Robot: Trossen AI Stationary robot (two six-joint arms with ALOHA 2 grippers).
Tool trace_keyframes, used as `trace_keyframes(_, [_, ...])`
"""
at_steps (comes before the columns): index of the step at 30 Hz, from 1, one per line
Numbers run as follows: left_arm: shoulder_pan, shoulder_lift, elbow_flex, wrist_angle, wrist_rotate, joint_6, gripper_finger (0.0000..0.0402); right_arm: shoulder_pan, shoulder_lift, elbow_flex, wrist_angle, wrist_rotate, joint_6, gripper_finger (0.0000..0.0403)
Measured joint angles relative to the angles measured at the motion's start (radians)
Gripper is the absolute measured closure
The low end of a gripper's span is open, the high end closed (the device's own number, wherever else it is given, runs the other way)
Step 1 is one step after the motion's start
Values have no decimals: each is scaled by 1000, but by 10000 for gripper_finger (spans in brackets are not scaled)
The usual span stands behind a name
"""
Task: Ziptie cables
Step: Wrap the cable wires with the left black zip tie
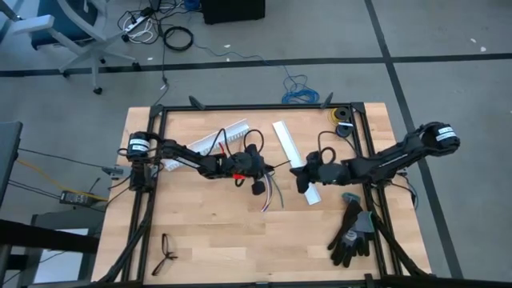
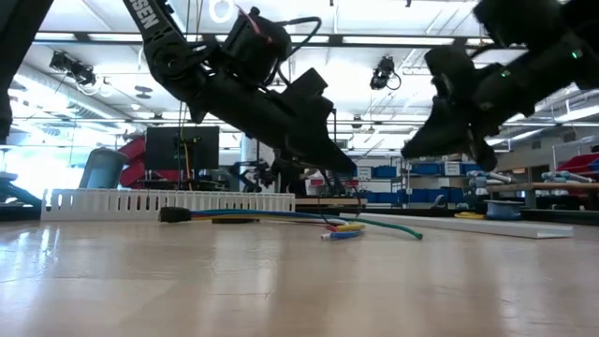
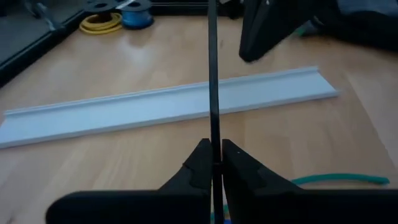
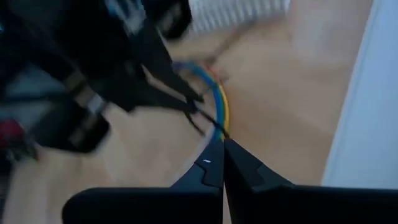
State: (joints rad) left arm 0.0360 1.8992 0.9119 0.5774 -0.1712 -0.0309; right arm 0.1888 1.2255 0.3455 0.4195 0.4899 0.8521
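Left gripper (image 3: 213, 163) clamped on a black ziptie (image 3: 212, 74), right gripper (image 4: 222, 149) pinched together near its far tip. Cables (image 2: 309, 221) lie flat mid-table, roughly 6 o'clock of both grippers. Step looks like strap positioning. Next: loop it around the bundle.

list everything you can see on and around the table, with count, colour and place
cables: one bundle, red, green, blue, yellow and white, mid-table
zip tie: one, black, thin strip pinched in the left gripper
plain channel: one, white, right of centre on the table
slotted channel: one, white, back left of the table
gloves: one pair, black and grey, table's front right edge
glasses: one, dark, front left of the table
wire spools: at least two, yellow and blue, back right corner
left gripper: one, black, jaws shut on the zip tie above the cables
right gripper: one, black, jaws shut, over the plain channel
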Motion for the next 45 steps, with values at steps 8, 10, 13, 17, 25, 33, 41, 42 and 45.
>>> trace_keyframes(8, [1, 0, 0, 1, -30, -31, 378, -25, 76, -51, 151, 47, 57, 403])
trace_keyframes(10, [0, 0, 0, 3, -49, -33, 378, -25, 150, -34, 221, 46, 53, 403])
trace_keyframes(13, [1, 1, 0, 1, -80, -49, 378, -25, 274, -3, 349, 45, -6, 401])
trace_keyframes(17, [1, 1, 0, -1, -109, -55, 375, -26, 408, 32, 548, 45, -111, 391])
trace_keyframes(25, [1, 1, 0, -5, -118, -76, 373, -67, 492, 35, 691, 44, -138, 342])
trace_keyframes(33, [1, 1, 0, -3, -119, -78, 372, -96, 492, 35, 693, 39, -139, 299])
trace_keyframes(41, [1, 1, 0, 0, -119, -78, 372, -147, 492, 69, 690, -49, -189, 291])
trace_keyframes(42, [1, 1, 0, 0, -118, -78, 372, -154, 492, 81, 680, -67, -205, 291])
trace_keyframes(45, [1, 1, 0, 0, -118, -78, 372, -170, 492, 117, 615, -97, -213, 294])
